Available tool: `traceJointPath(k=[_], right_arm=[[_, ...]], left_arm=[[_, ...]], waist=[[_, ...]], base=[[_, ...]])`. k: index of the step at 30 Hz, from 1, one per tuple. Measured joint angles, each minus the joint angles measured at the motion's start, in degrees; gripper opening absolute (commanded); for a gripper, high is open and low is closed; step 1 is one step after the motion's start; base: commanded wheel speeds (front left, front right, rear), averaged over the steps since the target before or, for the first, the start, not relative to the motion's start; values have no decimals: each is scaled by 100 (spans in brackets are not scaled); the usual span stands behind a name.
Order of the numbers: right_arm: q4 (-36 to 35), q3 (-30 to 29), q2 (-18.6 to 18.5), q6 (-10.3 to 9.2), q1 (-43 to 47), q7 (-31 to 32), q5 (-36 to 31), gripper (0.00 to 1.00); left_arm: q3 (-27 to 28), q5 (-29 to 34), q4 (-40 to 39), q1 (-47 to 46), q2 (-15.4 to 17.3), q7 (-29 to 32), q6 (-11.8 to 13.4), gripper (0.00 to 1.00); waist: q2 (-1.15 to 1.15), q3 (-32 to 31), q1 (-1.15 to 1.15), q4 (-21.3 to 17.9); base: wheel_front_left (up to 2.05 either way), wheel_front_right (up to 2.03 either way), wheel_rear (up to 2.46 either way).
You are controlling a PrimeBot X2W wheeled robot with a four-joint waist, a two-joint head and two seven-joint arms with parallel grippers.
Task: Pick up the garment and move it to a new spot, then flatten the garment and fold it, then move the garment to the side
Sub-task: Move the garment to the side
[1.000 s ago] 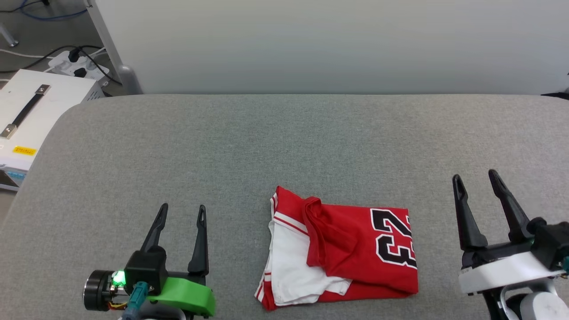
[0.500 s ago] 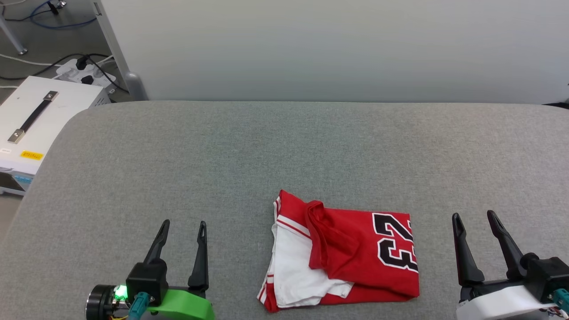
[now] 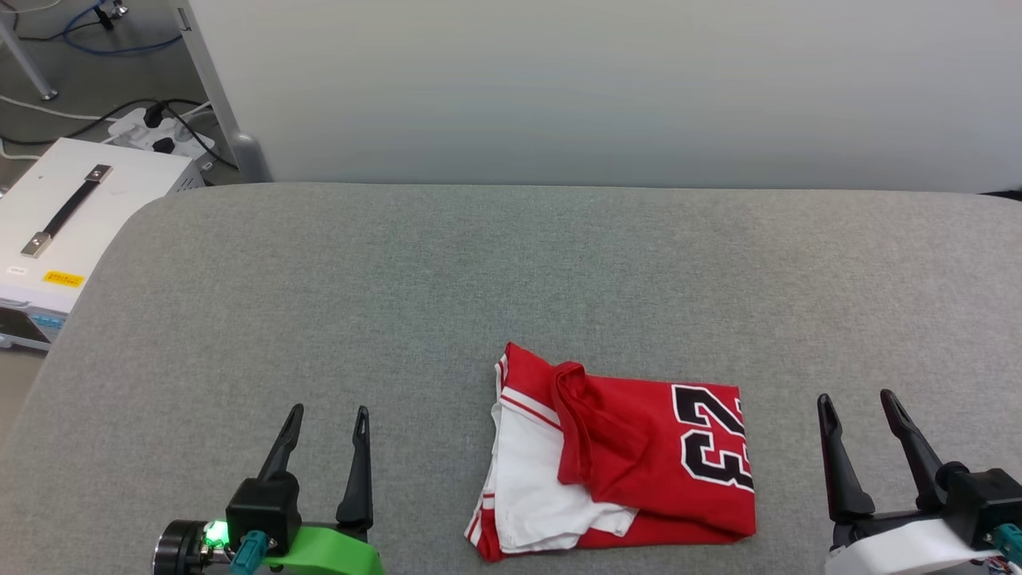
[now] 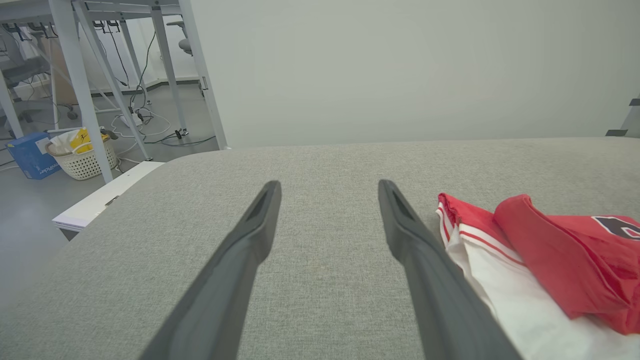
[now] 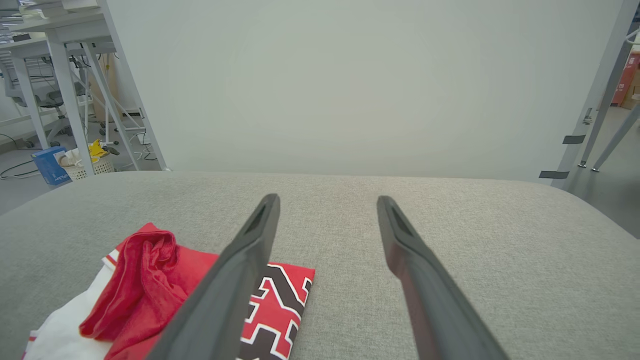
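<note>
On the grey pad [image 3: 479,263]: the garment [image 3: 615,455] lay roughly folded near the front edge, between both arms.
Left gripper [image 3: 330,409]: fingers spread, empty.
Right gripper [image 3: 855,395]: likewise spread, empty.
Advice: pinch both ends through every layer (its top fold looked loose) and lift evenly.

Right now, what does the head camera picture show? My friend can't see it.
A folded red-and-white jersey lies on a grey padded table. The robot's left hand and right hand are open on either side, not touching it.
</note>
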Motion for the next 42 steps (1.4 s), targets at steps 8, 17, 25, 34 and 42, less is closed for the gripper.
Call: traceJointPath(k=[8, 17, 25, 34, 42], right_arm=[[64, -390, -608, 0, -794, -1, 264, 100], [346, 280, -2173, 0, -1965, 1804, 1635, 100], [469, 804, -2664, 0, -2333, 4364, 3626, 100], [934, 1170, -2599, 0, -2314, 5868, 4575, 100], [1245, 1496, -2334, 0, -2309, 5958, 4845, 100]], left_arm=[[-7, 1, -3, -11, -12, 0, -9, 100], [-43, 3, -19, -142, -25, -1, -49, 100], [-113, 3, -27, -305, -34, -1, -52, 100], [-237, -1, -23, -549, -52, 0, -56, 100], [-356, -43, -23, -727, -62, 0, -49, 100]], waist=[[0, 126, 0, 10], [0, 365, 0, 105], [0, 621, 0, 216], [0, 908, 0, 418], [0, 1157, 0, 642]], base=[[0, 0, 0], [0, 0, 0], [0, 0, 0], [0, 0, 0], [0, 0, 0]])
